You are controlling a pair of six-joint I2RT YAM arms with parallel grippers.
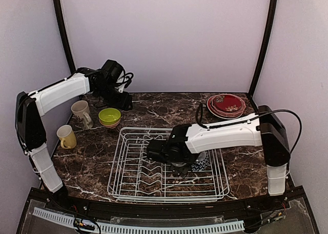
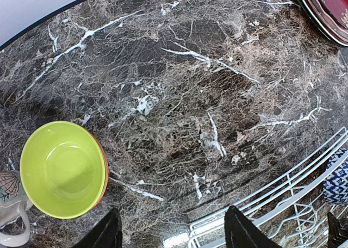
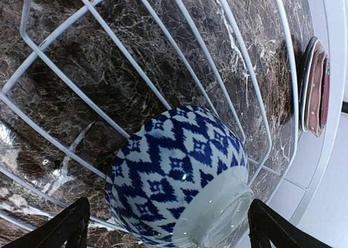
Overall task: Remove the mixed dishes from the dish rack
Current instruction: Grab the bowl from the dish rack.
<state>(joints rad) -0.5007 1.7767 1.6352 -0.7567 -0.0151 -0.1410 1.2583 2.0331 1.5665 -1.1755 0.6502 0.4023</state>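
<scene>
The white wire dish rack [image 1: 133, 167] sits at the table's front centre. A navy-zigzag bowl [image 3: 179, 166] lies tilted in its right part, foot ring up; it also shows in the top view [image 1: 201, 163]. My right gripper [image 3: 174, 234] hangs open just above it, one finger on each side, not touching; in the top view it [image 1: 182, 166] is low inside the rack. My left gripper [image 2: 174, 234] is open and empty above the bare table, between the lime bowl [image 2: 62, 169] and the rack's back-left corner [image 2: 272, 204].
The lime bowl [image 1: 109, 115] is stacked on a pink-red bowl. A cream mug [image 1: 81, 112] and a yellow mug [image 1: 66, 137] stand at the left. A stack of red and pink plates [image 1: 225, 105] lies at the back right. Walls enclose the table.
</scene>
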